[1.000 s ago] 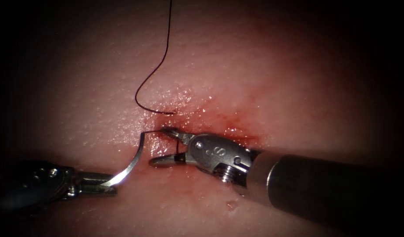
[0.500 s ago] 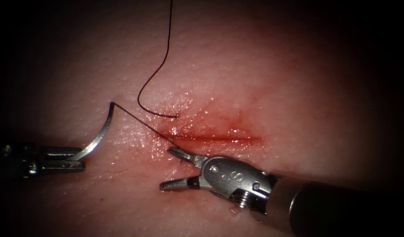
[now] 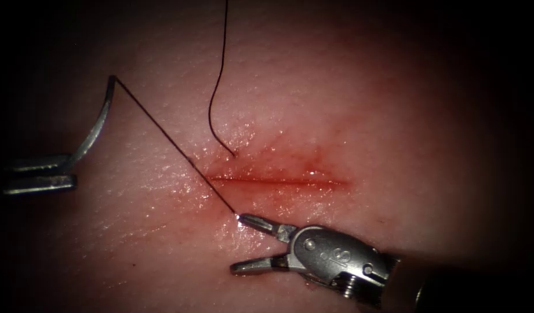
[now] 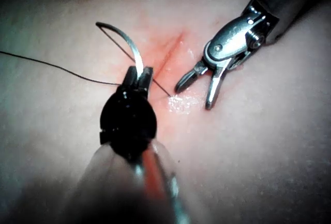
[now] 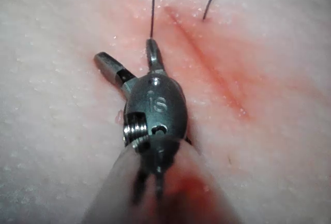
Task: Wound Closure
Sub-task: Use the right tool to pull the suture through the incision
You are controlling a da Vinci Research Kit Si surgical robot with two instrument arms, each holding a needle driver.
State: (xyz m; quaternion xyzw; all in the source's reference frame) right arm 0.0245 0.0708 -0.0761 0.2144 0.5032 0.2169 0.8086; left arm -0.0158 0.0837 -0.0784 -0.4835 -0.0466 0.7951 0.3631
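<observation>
Endoscope view: The needle (image 3: pixel 95 124) is held near its pointed end by the clenched left gripper (image 3: pixel 58 174), clear of the tissue (image 3: pixel 365 104) and well to the left of the cut (image 3: pixel 278 181). The thread (image 3: pixel 168 145) is stretched taut from the needle's tail down to the tissue just below the cut's left end. A second strand runs down from the top edge and enters above the cut. The right gripper (image 3: pixel 240 243) is spread wide, nothing grasped, its upper tip beside the thread's exit. Red fluid (image 3: pixel 301 165) is seen around the cut.

Left wrist view: The needle (image 4: pixel 126 43) is gripped by the left gripper (image 4: pixel 139 76); the right gripper (image 4: pixel 196 94) is seen released.

Right wrist view: "IS" is read on the right gripper (image 5: pixel 126 53), spread apart and empty.
</observation>
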